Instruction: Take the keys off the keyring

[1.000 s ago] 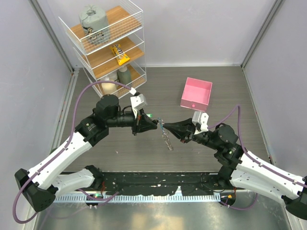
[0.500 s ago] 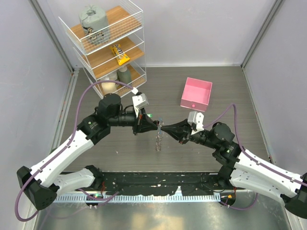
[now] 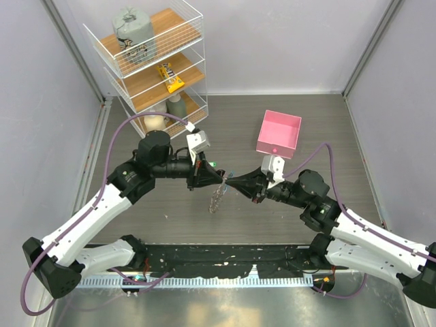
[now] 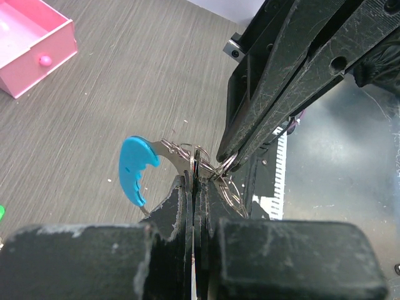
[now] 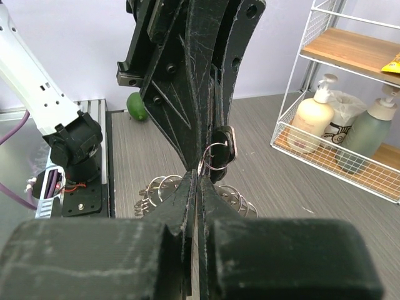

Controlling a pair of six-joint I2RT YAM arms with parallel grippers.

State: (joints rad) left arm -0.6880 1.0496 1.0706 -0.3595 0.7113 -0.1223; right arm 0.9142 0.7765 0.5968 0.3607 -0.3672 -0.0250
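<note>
My two grippers meet tip to tip above the middle of the table. The left gripper (image 3: 221,178) is shut on a thin metal part of the keyring (image 4: 169,152), right beside its bright blue band (image 4: 135,167). The right gripper (image 3: 231,181) is shut on a thin metal piece where a small split ring (image 5: 217,156) and a black tag (image 5: 229,147) stick out. The keys (image 3: 215,199) hang as a silver bunch below the fingertips. More small rings (image 5: 160,187) dangle behind the right gripper's fingers (image 5: 187,200).
A pink box (image 3: 278,133) stands open at the back right of the table. A white wire shelf (image 3: 154,61) with bottles and a snack stands at the back left. A green object (image 5: 137,106) lies near the left arm's base.
The hanging bunch of keys has swung to the left under the fingertips. The right arm has pushed a little left and forward. Both grippers have stayed shut and joined.
</note>
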